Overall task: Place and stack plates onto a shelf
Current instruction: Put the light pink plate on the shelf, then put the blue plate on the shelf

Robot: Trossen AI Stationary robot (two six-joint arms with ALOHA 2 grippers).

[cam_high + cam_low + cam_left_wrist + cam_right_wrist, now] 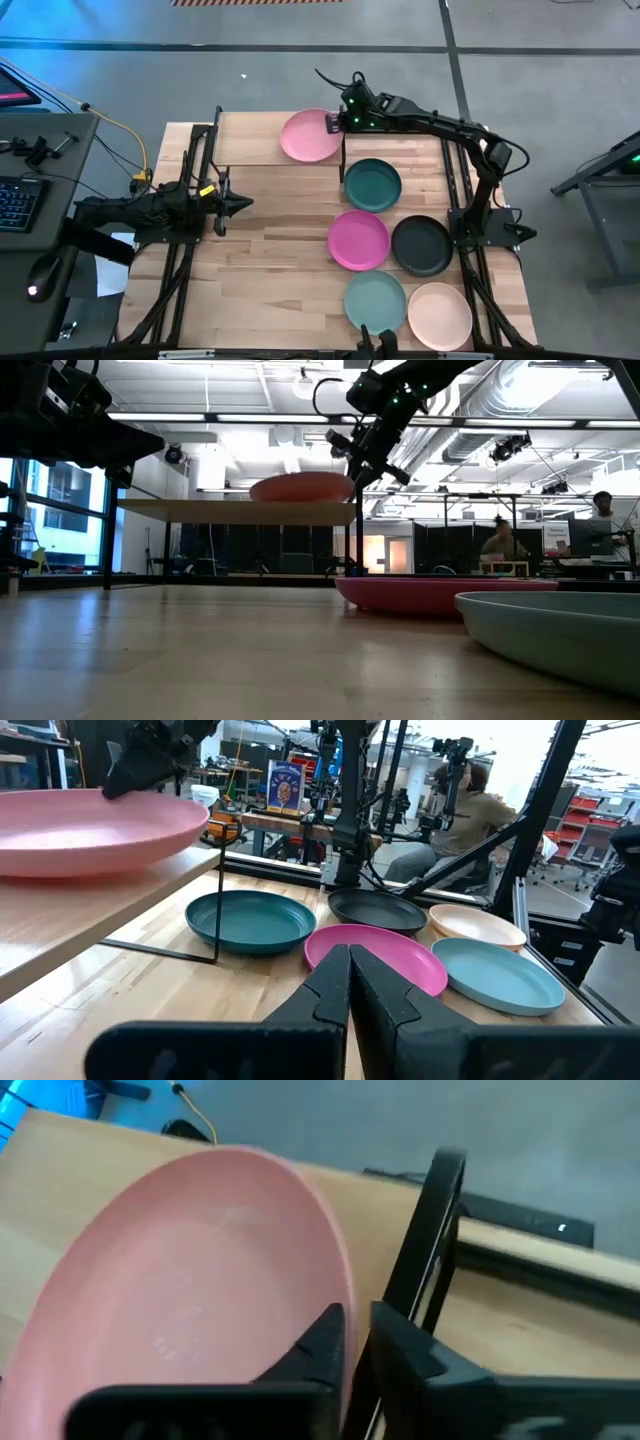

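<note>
The light pink plate [308, 136] lies on the shelf [250, 140], at the board's right end beside a black post [430, 1230]. My right gripper [335, 122] is at the plate's right rim and is opening, slightly open so far. Five more plates rest flat on the tabletop nearer than the shelf: dark teal [372, 184], magenta [358, 240], black [421, 245], pale teal [375, 300] and peach [439, 315]. My left gripper [243, 203] is shut and empty. It hovers left of the plates, just nearer than the shelf. My right gripper has the light pink plate's right rim [345, 1290] between its two fingers, one finger [318, 1345] over the plate's upper face and the other outside the rim. The fingers come from the table's right side, slanting down. The plate's underside [300, 498] sits on the shelf board.
The shelf's black posts [357, 535] stand at the board's corners, close to my right gripper. The left half of the shelf board [240, 135] is bare. Bare tabletop [270, 260] lies left of the plates. Dark frame rails run along both table sides. A person sits in the room behind [470, 810].
</note>
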